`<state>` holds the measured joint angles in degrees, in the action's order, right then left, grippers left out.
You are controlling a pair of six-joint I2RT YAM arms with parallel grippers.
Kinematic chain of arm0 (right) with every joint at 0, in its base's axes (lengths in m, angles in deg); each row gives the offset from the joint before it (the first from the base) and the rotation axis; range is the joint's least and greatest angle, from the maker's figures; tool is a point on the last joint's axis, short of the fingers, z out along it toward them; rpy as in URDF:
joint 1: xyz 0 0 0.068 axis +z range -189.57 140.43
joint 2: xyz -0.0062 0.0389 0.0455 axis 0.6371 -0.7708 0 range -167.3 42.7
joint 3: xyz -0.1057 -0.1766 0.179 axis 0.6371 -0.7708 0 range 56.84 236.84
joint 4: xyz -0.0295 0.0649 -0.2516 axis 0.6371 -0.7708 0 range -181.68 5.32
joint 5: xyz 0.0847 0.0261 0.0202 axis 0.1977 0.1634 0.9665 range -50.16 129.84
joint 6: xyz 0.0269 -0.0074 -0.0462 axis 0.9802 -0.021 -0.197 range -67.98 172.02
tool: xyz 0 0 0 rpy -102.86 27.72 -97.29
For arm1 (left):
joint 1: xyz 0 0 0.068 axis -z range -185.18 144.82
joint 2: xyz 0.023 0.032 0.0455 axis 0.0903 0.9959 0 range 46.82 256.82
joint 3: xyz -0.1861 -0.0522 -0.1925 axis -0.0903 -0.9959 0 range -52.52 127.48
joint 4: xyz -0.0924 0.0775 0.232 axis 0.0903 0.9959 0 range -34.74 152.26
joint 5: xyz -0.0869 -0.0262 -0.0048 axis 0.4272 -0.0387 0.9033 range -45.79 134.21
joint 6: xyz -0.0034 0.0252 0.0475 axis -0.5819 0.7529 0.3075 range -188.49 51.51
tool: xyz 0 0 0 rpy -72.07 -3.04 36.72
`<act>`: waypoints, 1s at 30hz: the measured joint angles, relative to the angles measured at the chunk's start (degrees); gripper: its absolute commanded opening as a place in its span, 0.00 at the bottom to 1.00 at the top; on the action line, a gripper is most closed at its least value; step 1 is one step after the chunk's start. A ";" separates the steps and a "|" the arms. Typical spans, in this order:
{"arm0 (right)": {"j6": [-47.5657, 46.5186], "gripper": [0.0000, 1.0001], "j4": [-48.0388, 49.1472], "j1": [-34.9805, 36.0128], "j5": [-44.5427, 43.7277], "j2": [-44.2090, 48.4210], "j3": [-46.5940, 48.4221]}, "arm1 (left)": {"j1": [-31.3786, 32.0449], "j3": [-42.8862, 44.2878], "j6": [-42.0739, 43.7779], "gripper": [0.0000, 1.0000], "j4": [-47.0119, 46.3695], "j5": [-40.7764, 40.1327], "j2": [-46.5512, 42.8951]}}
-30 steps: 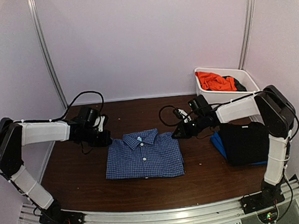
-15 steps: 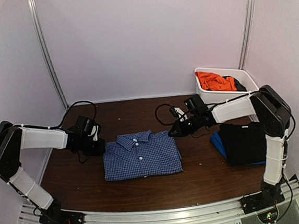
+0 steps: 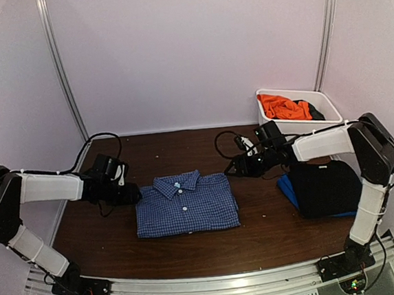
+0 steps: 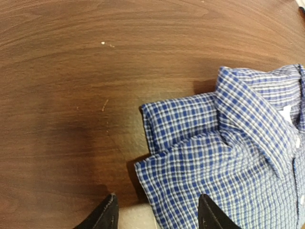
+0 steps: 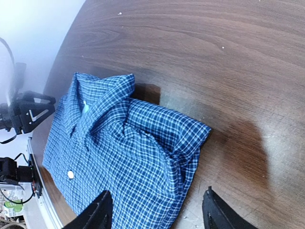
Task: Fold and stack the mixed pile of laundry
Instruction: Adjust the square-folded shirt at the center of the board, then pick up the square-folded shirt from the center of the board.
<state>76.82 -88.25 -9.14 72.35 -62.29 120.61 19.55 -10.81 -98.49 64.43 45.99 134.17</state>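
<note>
1. The checked shirt lies folded flat in the middle of the top view, on the dark wooden table. Its collar points to the upper edge of the frame and its buttons face up.
2. The left gripper sits low at the shirt's upper left corner, just beside the cloth.
3. In the left wrist view, the left gripper has its two dark fingertips well apart at the bottom edge. The shirt fills the lower right of that frame. Its folded left edge reaches down between the fingertips, which are spread and clamp nothing.
4. The right gripper is at the shirt's upper right corner in the top view, near the cloth but just off it.
5. In the right wrist view, the right gripper also stands wide, one fingertip at lower left and the other at lower right. The shirt lies across the left and centre, and its folded edge reaches down into the gap. No cloth is pinched.
6. To the right of centre in the top view, a black garment rests on a blue piece, well apart from the shirt.
7. At upper right, the white tub holds an orange T-shirt with something dark beside it.
</note>
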 measured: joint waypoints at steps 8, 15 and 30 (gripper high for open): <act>6.36 0.57 3.26 1.51 5.31 -1.27 -8.46 | 0.00 -3.96 -1.01 0.59 -0.31 5.42 -1.90; 9.97 0.45 8.74 5.16 7.56 -5.07 -6.93 | 2.23 -5.88 -2.25 0.53 -2.80 7.06 -1.25; 10.36 0.00 3.91 6.19 3.37 -4.07 -6.03 | 8.09 -5.20 -5.99 0.00 -10.10 9.40 3.56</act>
<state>87.18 -84.34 -2.95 75.72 -66.36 114.58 27.64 -16.01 -104.48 54.33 55.39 137.73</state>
